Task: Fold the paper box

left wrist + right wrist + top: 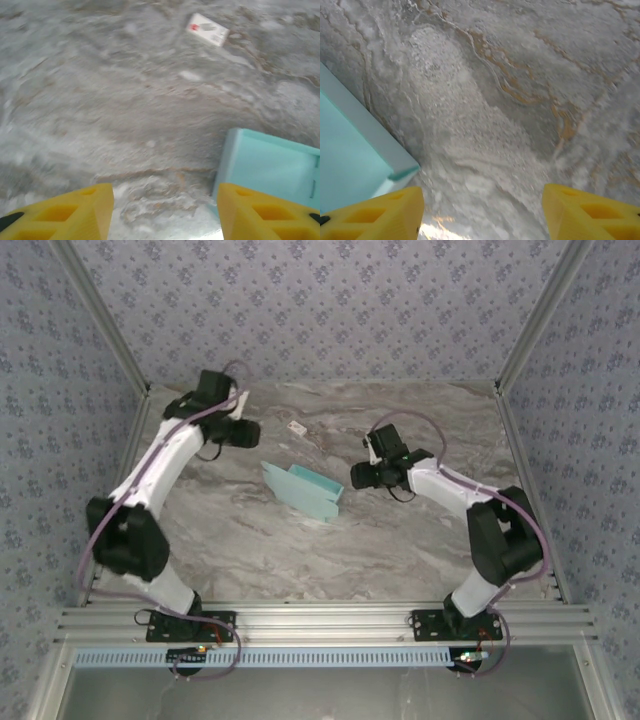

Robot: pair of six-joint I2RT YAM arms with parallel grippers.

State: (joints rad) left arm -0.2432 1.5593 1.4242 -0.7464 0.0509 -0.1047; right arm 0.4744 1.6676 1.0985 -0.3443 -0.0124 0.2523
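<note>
**Both Sets of Fingers Released, Box Lying Between Them**

The paper box lay on the marbled grey tabletop, between the two arms. It was pale blue and only partly formed, with one flat panel toward the left fingers and some raised walls toward the right fingers. From overhead, both sets of fingers pointed in at it, the right ones just beside its end and the left ones near its far corner.

In the left wrist camera, the yellow left fingers stood spread apart with nothing but bare tabletop between them. A corner of the paper box sat just past the tip of the right-hand finger, outside the gap. I could not tell whether it touched that finger.

In the right wrist camera, the right fingers were also released and wide, over bare tabletop. The edge of the paper box ran just ahead of the left-hand finger, again outside the gap.

Well beyond the left fingers lay a small white tag, which showed from overhead too. It carried a red mark and some grey print, too blurred for me to read. I saw no other writing.
</note>
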